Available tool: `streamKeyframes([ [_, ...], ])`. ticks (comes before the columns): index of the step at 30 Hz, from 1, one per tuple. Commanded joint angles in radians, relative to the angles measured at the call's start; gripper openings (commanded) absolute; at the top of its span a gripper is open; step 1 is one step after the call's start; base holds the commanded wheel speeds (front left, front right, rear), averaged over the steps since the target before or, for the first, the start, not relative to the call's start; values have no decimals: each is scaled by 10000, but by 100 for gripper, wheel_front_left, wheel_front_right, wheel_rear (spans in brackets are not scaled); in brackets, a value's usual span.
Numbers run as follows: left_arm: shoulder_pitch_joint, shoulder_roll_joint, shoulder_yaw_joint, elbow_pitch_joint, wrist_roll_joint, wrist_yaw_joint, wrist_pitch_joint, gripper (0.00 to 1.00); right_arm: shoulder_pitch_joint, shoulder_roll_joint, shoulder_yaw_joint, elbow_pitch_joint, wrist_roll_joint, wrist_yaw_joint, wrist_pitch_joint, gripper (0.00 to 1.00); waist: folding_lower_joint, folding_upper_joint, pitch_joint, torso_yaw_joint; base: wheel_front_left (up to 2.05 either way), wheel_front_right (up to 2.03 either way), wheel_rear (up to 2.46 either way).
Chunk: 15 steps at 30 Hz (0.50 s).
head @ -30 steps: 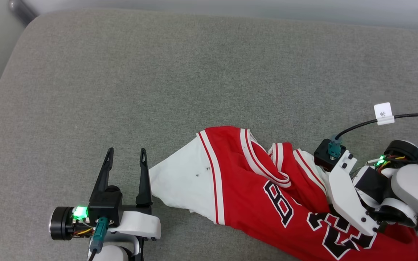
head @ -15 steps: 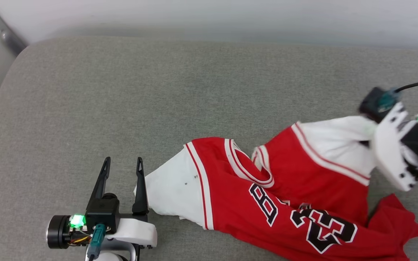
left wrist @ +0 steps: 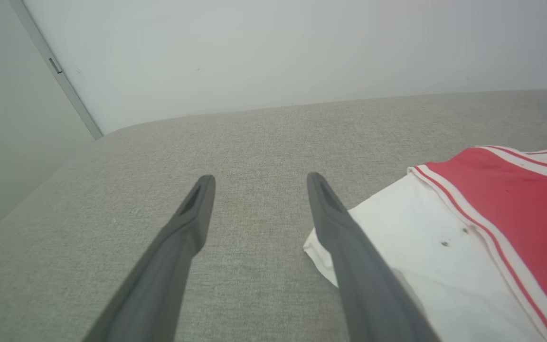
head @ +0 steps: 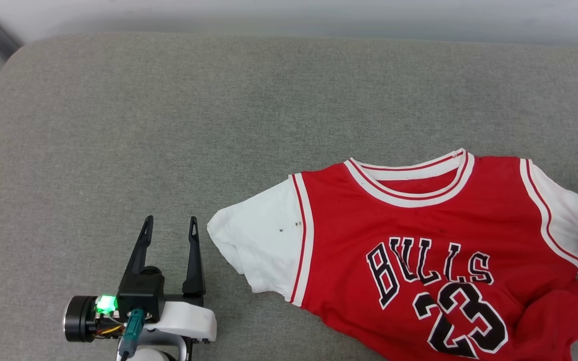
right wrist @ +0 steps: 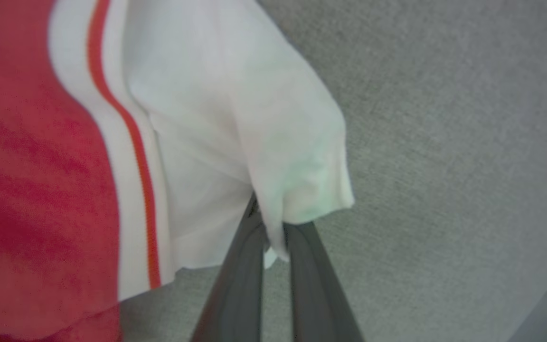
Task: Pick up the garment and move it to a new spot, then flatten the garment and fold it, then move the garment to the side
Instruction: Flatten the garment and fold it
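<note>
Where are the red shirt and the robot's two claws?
Red shirt (head: pixel 419 220): head view, on its red chest.
Left gripper (head: pixel 171 219): head view, between its open fingertips.
Right gripper (right wrist: pixel 273 228): right wrist view, between fingertips pinching the shirt.

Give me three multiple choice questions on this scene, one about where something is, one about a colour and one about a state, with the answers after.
1. Where is the left gripper relative to the jersey?
A. Over its collar. B. Beside one white sleeve. C. On its hem.
2. What colour is the number 23?
A. Black, outlined white. B. Blue. C. Yellow.
3. How do the jaws of the right gripper stand?
A. Wide open. B. Shut on nothing. C. Shut on the other white sleeve.
Answers: B, the head view shows its open jaws next to the sleeve end; A, black digits edged white on red; C, the right wrist view shows white cloth pinched between them.
</note>
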Motion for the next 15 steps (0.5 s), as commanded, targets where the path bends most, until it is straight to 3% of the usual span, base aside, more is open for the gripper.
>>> streamKeyframes([
  [1,-98,23,-2,11,87,-34,-26,100,348,308,28,270,90,-4,-32,0,-1,0,74,-41,0,0,0],
  [4,-156,63,47,57,75,-51,-24,100,525,749,-74,636,165,-6,-294,0,-1,0,70,-111,0,0,0],
  [5,-186,84,76,75,63,-60,-26,100,528,872,-159,751,167,-7,-428,6,-1,0,27,-148,0,0,0],
  [6,-218,114,105,116,57,-76,-26,100,489,953,-225,834,120,-7,-609,94,-1,0,-35,-178,0,0,0],
  [7,-234,144,139,148,48,-88,-26,100,444,989,-289,874,61,-6,-778,100,-1,0,-114,-211,0,0,0],
  [15,-345,570,407,488,39,-322,-24,100,144,835,-1253,1165,-875,-12,-3413,100,-1,0,-1035,-486,0,0,0],
])
